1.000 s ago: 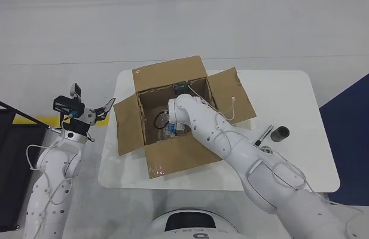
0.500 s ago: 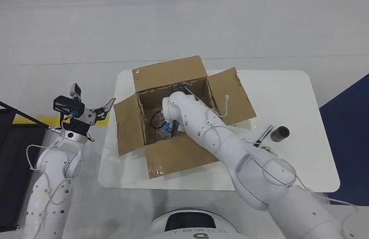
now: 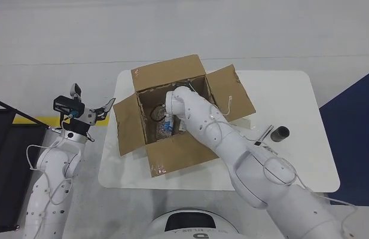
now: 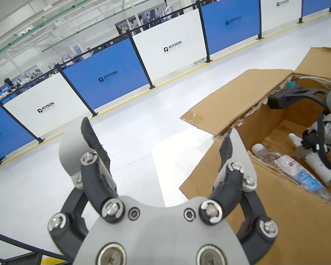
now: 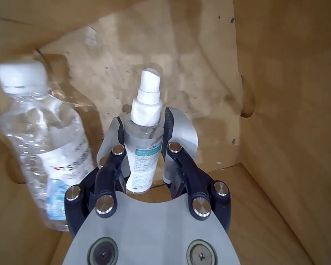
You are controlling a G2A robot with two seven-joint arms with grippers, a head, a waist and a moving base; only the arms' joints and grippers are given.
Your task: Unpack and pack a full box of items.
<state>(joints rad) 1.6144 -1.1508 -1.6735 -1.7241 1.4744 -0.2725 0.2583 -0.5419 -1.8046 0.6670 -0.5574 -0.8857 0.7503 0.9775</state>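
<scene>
Down inside the open cardboard box (image 3: 169, 73), on the left half of the white worktop (image 3: 280, 95): right claw (image 5: 143, 119), clamped on a spray bottle (image 5: 142, 153). Grip on the clear body just under the white pump head, one finger on each side, label facing the wrist camera. Just beside it in the box, a clear water bottle (image 5: 44, 144) with white cap and blue-and-white label, lying tilted against the cardboard wall. All four box flaps folded outward.

Off the worktop's left edge, near the box's left flap: left claw (image 4: 158, 128), fingers spread wide apart, nothing between them.

On the worktop to the right of the box, well apart from it: a small dark cylinder (image 3: 280, 134) and, just beside that, a thin grey stick (image 3: 263, 135).
</scene>
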